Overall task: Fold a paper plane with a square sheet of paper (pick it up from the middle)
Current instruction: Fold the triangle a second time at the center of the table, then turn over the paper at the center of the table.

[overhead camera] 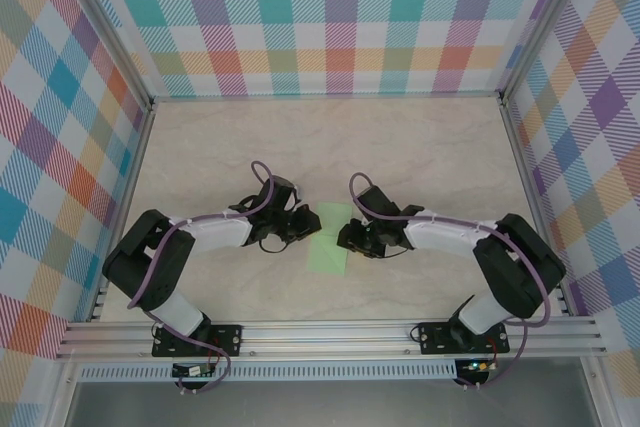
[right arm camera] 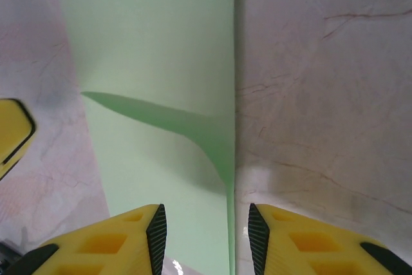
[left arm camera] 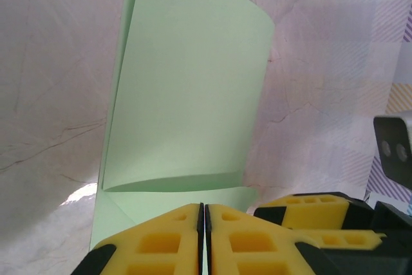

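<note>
Thin pale green square sheet of paper (overhead camera: 328,243), folded over, flap bowed up, middle of table (overhead camera: 430,147) between grippers. Left gripper (left arm camera: 204,236) pressed together at its edge, pinch unclear. Right gripper (right arm camera: 207,236) spread astride folded edge.

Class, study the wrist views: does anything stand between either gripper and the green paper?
Nothing visible does. The left gripper, fingers together, sits at the near edge of the green paper; the right gripper is open with a paper edge running between its fingers.

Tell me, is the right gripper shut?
No, the right gripper stands open, with a clear gap between its yellow fingers over the paper's edge.
</note>
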You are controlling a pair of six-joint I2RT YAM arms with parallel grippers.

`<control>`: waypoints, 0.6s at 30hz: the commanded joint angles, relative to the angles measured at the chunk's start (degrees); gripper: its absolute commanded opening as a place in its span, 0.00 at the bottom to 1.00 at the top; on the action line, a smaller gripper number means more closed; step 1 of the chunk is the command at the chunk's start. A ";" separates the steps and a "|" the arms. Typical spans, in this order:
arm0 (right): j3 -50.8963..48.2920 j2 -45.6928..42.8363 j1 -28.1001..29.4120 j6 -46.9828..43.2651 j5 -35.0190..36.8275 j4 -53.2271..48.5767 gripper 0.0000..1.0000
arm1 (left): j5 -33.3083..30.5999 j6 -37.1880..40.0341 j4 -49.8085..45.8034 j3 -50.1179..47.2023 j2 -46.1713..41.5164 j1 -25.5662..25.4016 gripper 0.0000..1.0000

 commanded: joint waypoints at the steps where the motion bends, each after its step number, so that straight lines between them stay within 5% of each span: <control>1: 0.83 2.35 -0.44 2.50 -1.09 3.27 0.41 | 0.80 1.43 -1.21 0.93 0.98 -0.33 0.10; 18: -2.35 3.90 -0.68 3.40 -4.64 12.59 0.33 | 1.34 1.28 -0.69 1.96 7.81 -0.33 0.06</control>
